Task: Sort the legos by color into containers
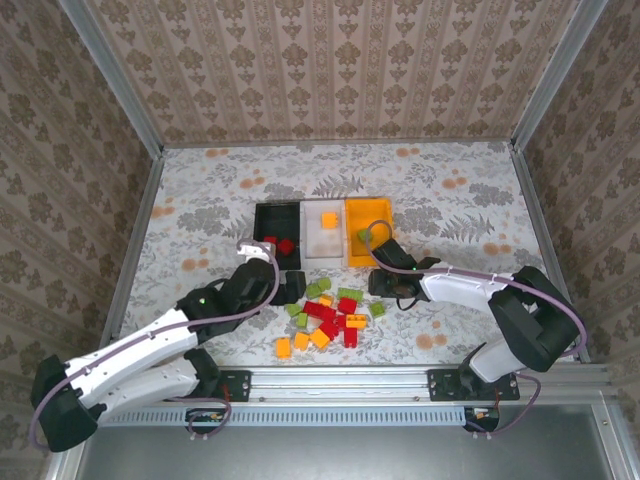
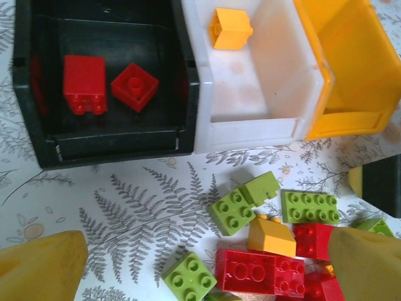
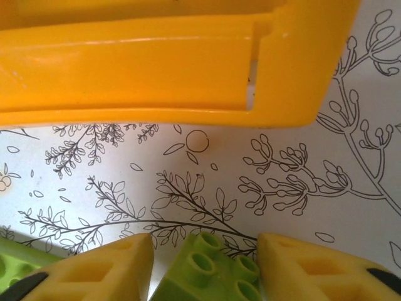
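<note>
Yellow fingers (image 3: 94, 269) of the right gripper (image 3: 203, 251) are pressed against a light green lego (image 3: 213, 279).
It is held just before the orange bin (image 3: 156, 63); the left gripper (image 2: 203, 263) is spread wide above the loose legos (image 2: 263, 251), near the black bin (image 2: 37, 157).

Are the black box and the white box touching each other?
Touching. The left wrist view shows the black bin and white bin side walls pressed together, no gap between.
</note>
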Action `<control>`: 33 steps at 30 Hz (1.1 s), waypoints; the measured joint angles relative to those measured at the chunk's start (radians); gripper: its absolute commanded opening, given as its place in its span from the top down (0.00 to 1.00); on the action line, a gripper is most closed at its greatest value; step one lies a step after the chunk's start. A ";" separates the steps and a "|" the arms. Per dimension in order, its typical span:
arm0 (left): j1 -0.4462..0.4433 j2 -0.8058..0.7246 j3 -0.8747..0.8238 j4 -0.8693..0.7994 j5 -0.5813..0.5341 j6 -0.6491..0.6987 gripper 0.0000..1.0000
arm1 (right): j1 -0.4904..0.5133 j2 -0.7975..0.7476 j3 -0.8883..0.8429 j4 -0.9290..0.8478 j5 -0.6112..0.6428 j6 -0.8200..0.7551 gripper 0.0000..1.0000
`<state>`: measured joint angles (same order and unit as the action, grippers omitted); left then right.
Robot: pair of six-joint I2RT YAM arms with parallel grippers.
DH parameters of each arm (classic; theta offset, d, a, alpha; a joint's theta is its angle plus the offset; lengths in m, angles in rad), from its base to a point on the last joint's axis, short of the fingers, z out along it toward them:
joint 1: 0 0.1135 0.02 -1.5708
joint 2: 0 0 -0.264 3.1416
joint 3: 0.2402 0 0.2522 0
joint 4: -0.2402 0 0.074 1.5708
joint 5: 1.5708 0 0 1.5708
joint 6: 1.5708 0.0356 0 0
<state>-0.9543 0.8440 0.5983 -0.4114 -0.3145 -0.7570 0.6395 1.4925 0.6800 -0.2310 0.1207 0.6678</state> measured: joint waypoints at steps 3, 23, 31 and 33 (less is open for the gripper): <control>0.004 -0.029 -0.017 -0.013 -0.013 -0.014 0.00 | 0.000 -0.006 0.002 0.002 0.000 -0.006 0.66; 0.028 -0.095 -0.084 -0.075 -0.023 -0.089 0.00 | -0.075 -0.019 0.400 -0.093 -0.015 -0.121 0.68; 0.040 -0.173 -0.089 -0.135 -0.019 -0.113 0.00 | -0.128 0.284 0.554 -0.115 0.030 -0.166 0.63; 0.040 -0.190 -0.100 -0.142 -0.019 -0.121 0.00 | -0.129 0.323 0.597 -0.121 0.034 -0.172 0.51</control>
<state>-0.9142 0.6537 0.4980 -0.5533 -0.3336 -0.8776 0.5110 1.8160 1.2774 -0.3523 0.1547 0.4957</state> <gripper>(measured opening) 0.997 0.420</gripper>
